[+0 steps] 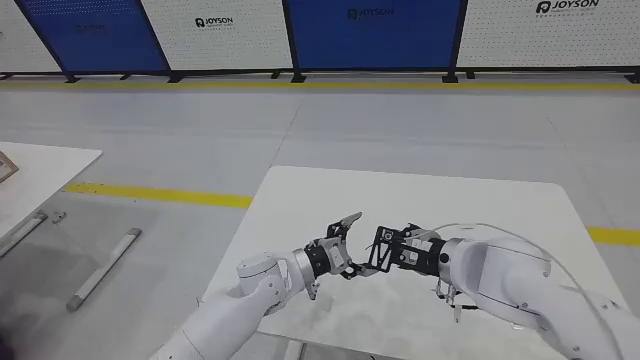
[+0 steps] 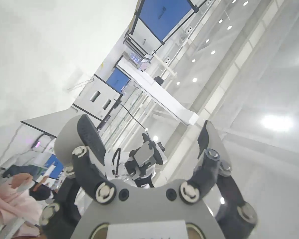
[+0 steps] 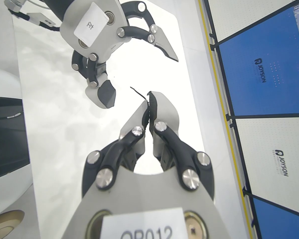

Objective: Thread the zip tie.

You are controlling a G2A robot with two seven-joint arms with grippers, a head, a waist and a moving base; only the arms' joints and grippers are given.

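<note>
Tie: thin black plastic zip tie (image 3: 138, 93), tail poking from the right gripper (image 3: 148, 100), above the white table (image 1: 480, 200).
Right gripper: pinched tight on it.
Left gripper (image 3: 140, 79): wide open, empty, facing the tail, just apart.
Doing it well: I'd hold the tail steady, line up squarely, then close gently.

Black zip tie (image 3: 138, 93). White surface (image 1: 480, 205). Silver-grey left end effector (image 3: 139, 79), right end effector (image 3: 148, 100), black ridged pads (image 3: 106, 94). Alternating blue, white dotted panels (image 1: 375, 10).

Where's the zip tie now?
In the right wrist view, the zip tie is pinched in the shut right gripper, tip poking toward the open left gripper above the table.
</note>
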